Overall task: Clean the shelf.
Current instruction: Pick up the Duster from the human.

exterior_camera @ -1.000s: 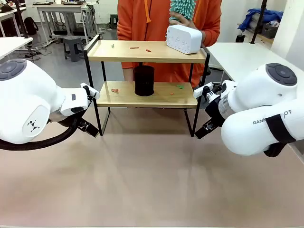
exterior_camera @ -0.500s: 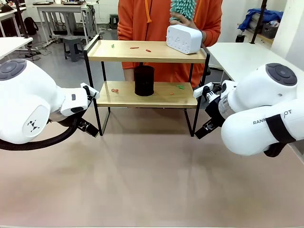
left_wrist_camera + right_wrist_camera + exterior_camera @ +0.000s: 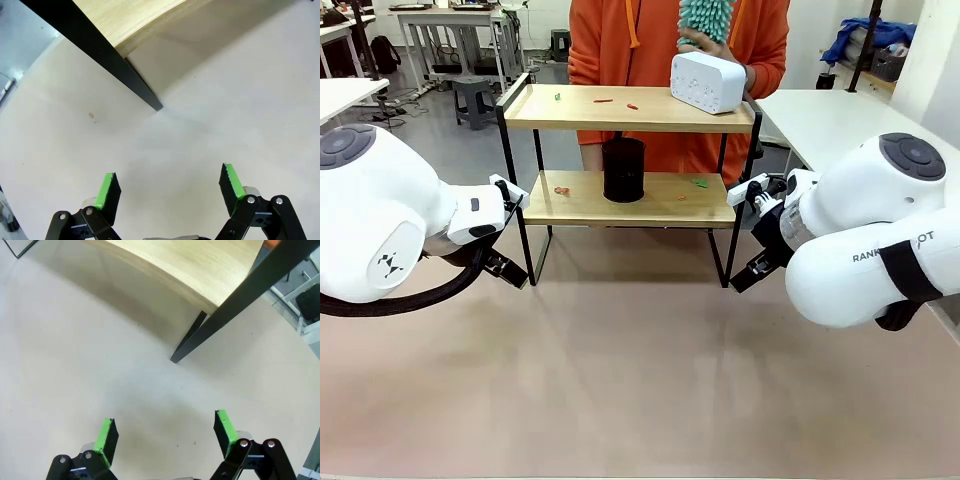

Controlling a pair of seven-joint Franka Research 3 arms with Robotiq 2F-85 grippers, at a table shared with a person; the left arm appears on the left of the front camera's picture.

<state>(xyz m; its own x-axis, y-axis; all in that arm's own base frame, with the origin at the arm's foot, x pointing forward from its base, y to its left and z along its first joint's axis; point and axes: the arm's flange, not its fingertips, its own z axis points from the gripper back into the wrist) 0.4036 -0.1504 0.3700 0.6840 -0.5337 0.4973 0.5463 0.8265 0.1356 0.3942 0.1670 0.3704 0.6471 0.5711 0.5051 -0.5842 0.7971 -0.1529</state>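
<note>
Left gripper (image 3: pixel 171 185) and right gripper (image 3: pixel 165 429) gape empty beside the front legs of the shelf (image 3: pixel 620 120). The person's duster (image 3: pixel 705 15) is poised; the scraps (image 3: pixel 603 100) on the boards probably need sweeping next.

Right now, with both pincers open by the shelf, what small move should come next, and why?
Probably ease the open left pincer and right pincer forward onto the front legs of the shelf to steady it: a foot lies just ahead of each, and the person holds a duster above it, with scraps on its boards.
</note>
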